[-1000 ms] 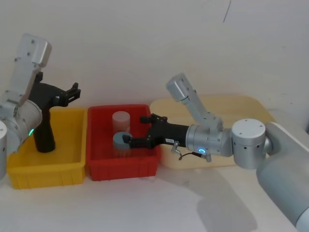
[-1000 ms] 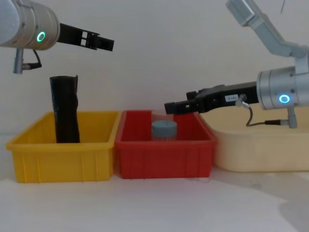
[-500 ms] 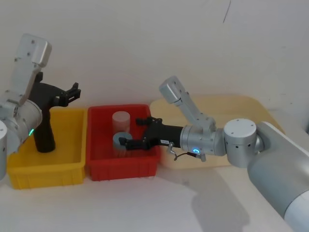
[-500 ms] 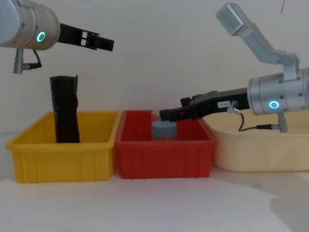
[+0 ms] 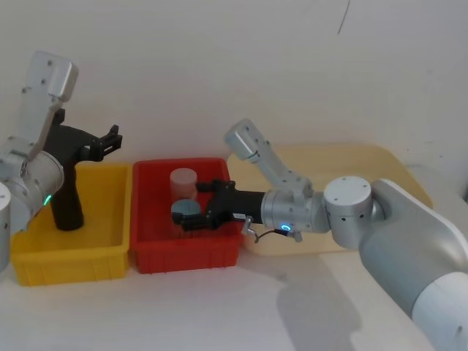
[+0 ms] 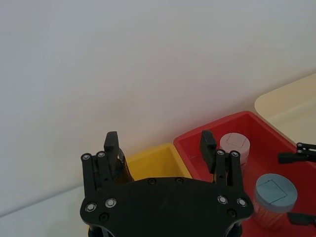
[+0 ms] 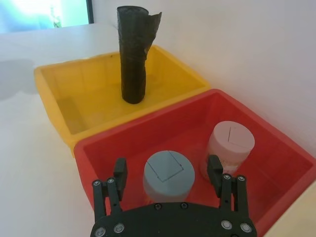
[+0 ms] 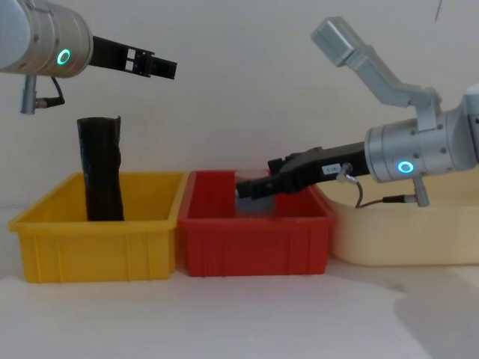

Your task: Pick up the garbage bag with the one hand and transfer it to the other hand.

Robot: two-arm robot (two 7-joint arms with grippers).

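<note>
The right gripper [image 5: 191, 213] reaches low into the red bin [image 5: 150, 252], its jaws spread open on either side of a grey-lidded jar [image 7: 168, 174] — in the right wrist view one finger stands on each side of that lid, and whether they touch it I cannot tell. Just beyond the jar stands a pale pink-lidded jar [image 7: 230, 141] in the same bin. This gripper belongs to the blue-ringed arm; it holds nothing.

The left gripper [image 8: 152, 66], on the green-ringed arm, hovers high above the yellow bin [image 8: 97, 250] with its jaws open and empty, pointing toward the middle of the table. In the left wrist view its two fingers [image 6: 111, 143] stand well apart with only the wall and the bin edges between them.

The garbage bag [image 8: 102, 170] stands upright in the yellow bin as a dark wrinkled roll, near the left side, below the left gripper and apart from it; no label band is visible on it. A cream tray [image 5: 365, 157] lies to the right of the red bin.

By my reading the task has barely begun — the bag is not yet grasped, and both the pick-up and the hand-over remain to be done, while the right gripper is busy around a jar that is no part of the job
</note>
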